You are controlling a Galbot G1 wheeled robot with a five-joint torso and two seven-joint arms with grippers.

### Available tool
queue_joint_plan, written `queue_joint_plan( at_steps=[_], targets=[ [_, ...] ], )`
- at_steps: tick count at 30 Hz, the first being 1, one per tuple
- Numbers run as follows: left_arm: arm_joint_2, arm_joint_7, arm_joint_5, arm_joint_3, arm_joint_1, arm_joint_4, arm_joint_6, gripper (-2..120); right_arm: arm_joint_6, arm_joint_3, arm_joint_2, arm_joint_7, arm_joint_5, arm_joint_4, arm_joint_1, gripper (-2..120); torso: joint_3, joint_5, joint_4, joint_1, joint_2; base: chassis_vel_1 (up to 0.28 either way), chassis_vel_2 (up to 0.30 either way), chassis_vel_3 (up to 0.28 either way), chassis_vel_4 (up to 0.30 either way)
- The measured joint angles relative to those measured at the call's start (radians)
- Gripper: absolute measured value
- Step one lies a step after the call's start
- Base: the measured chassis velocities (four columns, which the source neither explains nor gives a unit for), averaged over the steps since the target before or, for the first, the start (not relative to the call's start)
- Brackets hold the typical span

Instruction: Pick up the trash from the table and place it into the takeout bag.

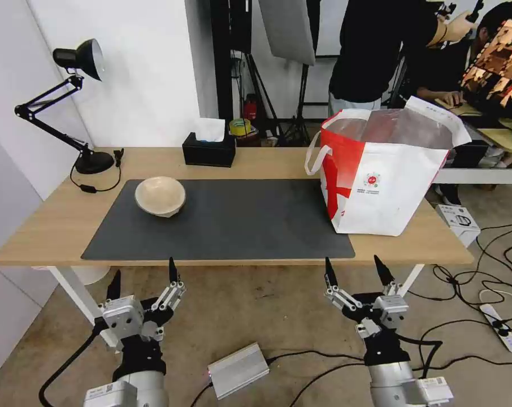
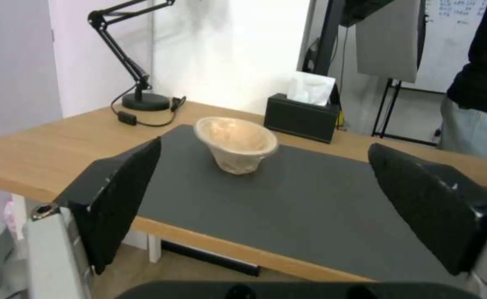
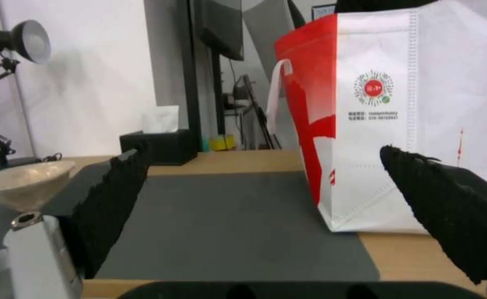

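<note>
The table top looks like light matt wood, under a smooth matt dark grey mat. The beige bowl seems thin paper, slightly crinkled. The takeout bag looks like woven-textured white cloth with a glossy silvery lining

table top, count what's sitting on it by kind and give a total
paper bowl: 1
takeout bag: 1
tissue box: 1
desk lamp: 1
dark grey mat: 1
Total: 5 things on the table
</note>
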Motion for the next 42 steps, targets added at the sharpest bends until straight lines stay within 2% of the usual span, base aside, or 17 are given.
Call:
queue_joint_plan(
  at_steps=[38,42],
  targets=[
    [-0.001,-0.006,0.0,-0.009,-0.006,0.0,0.0,100,-0.001,-0.022,0.028,0.008,-0.051,-0.01,-0.022,100,0.0,0.0,0.0,0.0,0.0,0.0,0.0,0.0,0.0],
    [-0.005,-0.01,-0.068,-0.045,-0.027,0.0,0.033,100,0.0,-0.021,0.028,0.008,-0.051,-0.01,-0.022,100,0.0,0.0,0.0,0.0,0.0,0.0,0.0,0.0,0.0]
  ],
)
